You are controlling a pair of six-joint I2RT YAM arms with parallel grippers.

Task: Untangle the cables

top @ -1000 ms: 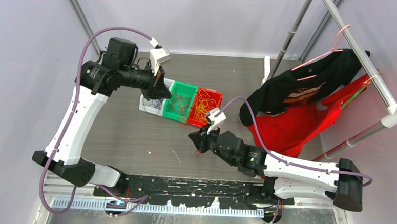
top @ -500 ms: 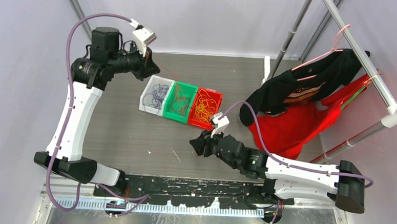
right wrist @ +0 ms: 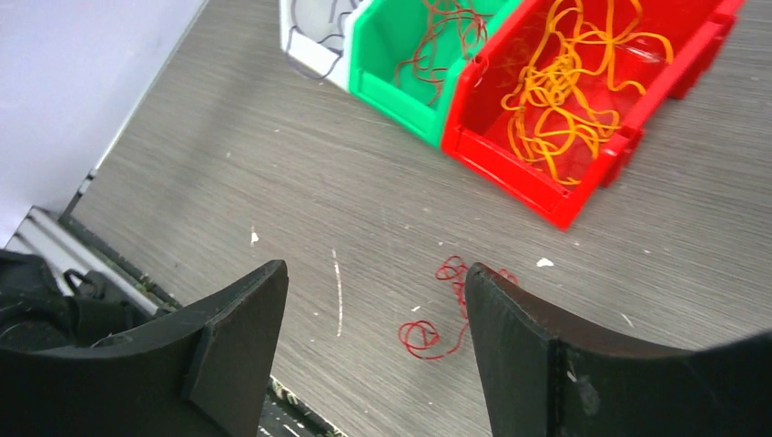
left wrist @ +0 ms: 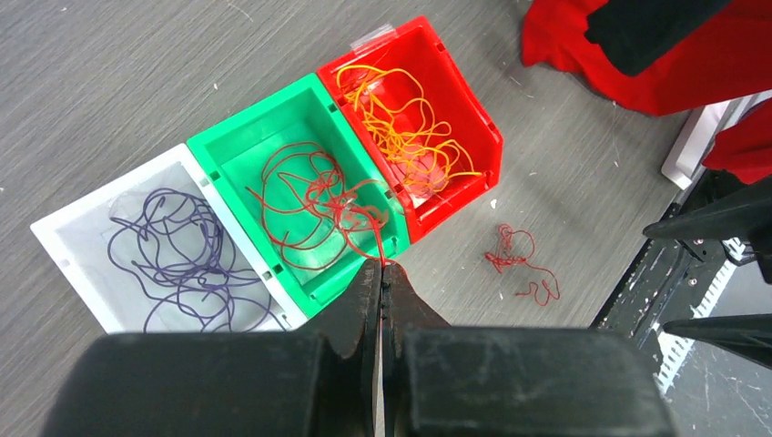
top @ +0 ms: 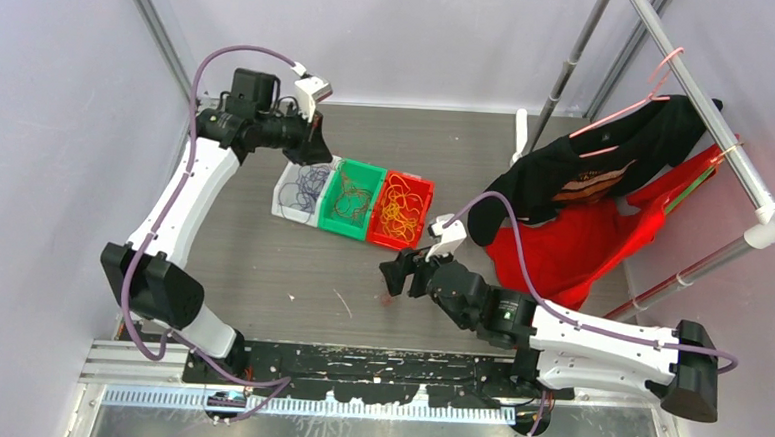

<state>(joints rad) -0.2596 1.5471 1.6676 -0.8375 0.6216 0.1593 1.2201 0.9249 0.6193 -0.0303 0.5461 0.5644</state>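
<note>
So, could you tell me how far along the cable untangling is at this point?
Mostly done: purple cables lie in the white bin, red cables in the green bin, orange cables in the red bin. In hand: the left gripper is shut on a red strand rising from the green bin. Left: a small red tangle on the table, by the open right gripper.

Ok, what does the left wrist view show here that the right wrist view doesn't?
Left wrist only: the whole white bin of purple cables (the other view catches a corner), the red cloth, and the left gripper shut on a red strand leading from the green bin.
Right wrist only: the wall, and a clear look at the right gripper, open over the table.
Both: the green bin, the red bin with orange cables, the loose red tangle.
</note>
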